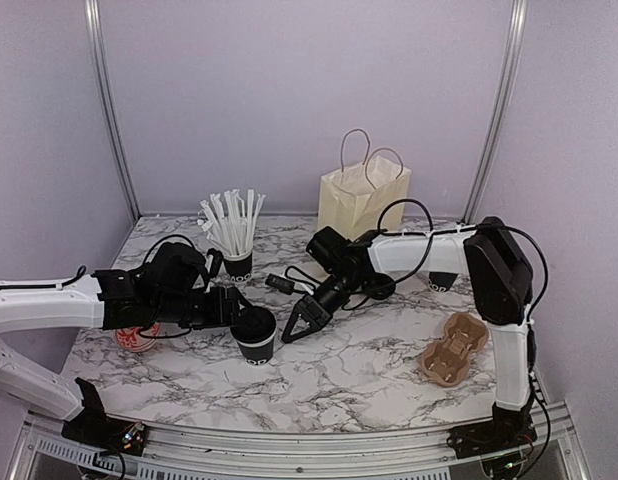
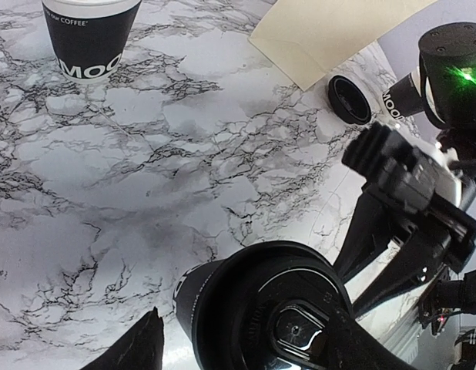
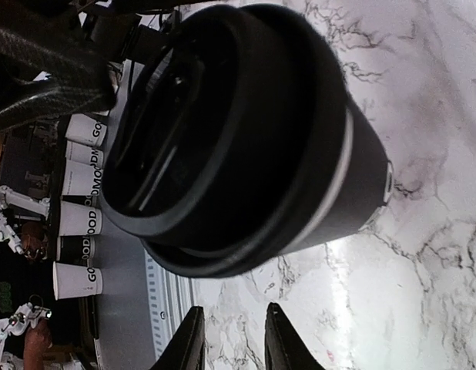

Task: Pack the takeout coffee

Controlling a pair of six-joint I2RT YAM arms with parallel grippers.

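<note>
Top view: takeout coffee (image 1: pixel 256 333) upright on the marble table (image 1: pixel 369 390), lid on, at about 7 o'clock of table centre. Left gripper (image 1: pixel 232 308) sits at its 10 o'clock, close against it. Right gripper (image 1: pixel 292 330) is at its 3 o'clock, tips toward the cup, just beside it. Straw cup (image 1: pixel 235 255) is at the coffee's 11 o'clock, near. Paper bag (image 1: pixel 364 195) is at 1 o'clock, well apart, by the back wall. Cardboard carrier (image 1: pixel 454 348) is far out at 3 o'clock.

Left wrist view adds:
- The coffee's lid fills the bottom edge, between the left fingers.
- One finger (image 2: pixel 138 348) shows at the lid's 8 o'clock, with bare marble between it and the cup wall.
- The other finger cannot be made out against the lid, so contact on that side cannot be told.
- Left jaws stand wide apart.
- The right gripper's fingers show as a splayed V at the lid's 2 o'clock.

Right wrist view adds:
- A white band shows under the coffee's rim.
- The right fingers (image 3: pixel 190 343) are at the frame's 6 o'clock, a narrow gap between them, nothing in it, short of the cup.
- A row of white cups (image 3: pixel 76 220) stands off the table at 9 o'clock, seen in no other view.
</note>
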